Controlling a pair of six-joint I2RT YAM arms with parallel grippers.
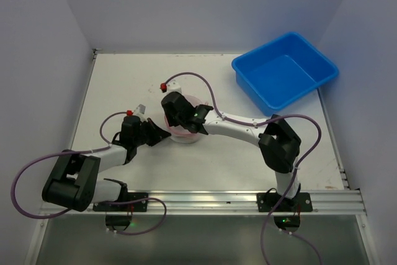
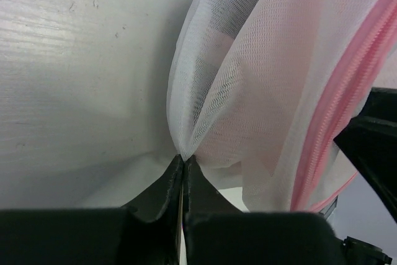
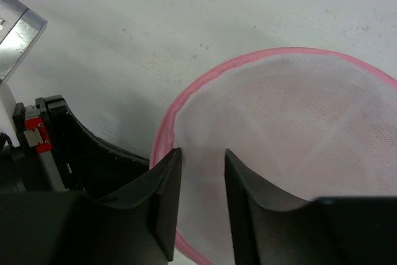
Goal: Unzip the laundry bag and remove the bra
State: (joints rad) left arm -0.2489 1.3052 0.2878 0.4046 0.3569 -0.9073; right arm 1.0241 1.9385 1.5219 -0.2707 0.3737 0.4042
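Note:
The laundry bag [image 1: 184, 130] is a small round white mesh pouch with pink zipper trim, lying mid-table between the two arms. My left gripper [image 2: 184, 158] is shut, pinching a fold of the bag's white mesh [image 2: 205, 110] at its left side; the pink zipper [image 2: 347, 91] runs down the right of that view. My right gripper [image 3: 201, 156] is open, its fingers just above the bag's round mesh top [image 3: 291, 134] near the pink rim [image 3: 162, 128]. In the top view it [image 1: 180, 116] covers most of the bag. No bra shows.
A blue tub [image 1: 285, 69] stands at the back right of the white table [image 1: 124, 79]. Purple cables loop around both arms. A metal rail [image 1: 217, 200] runs along the near edge. The left arm's body [image 3: 56, 153] sits close to the left of the right gripper.

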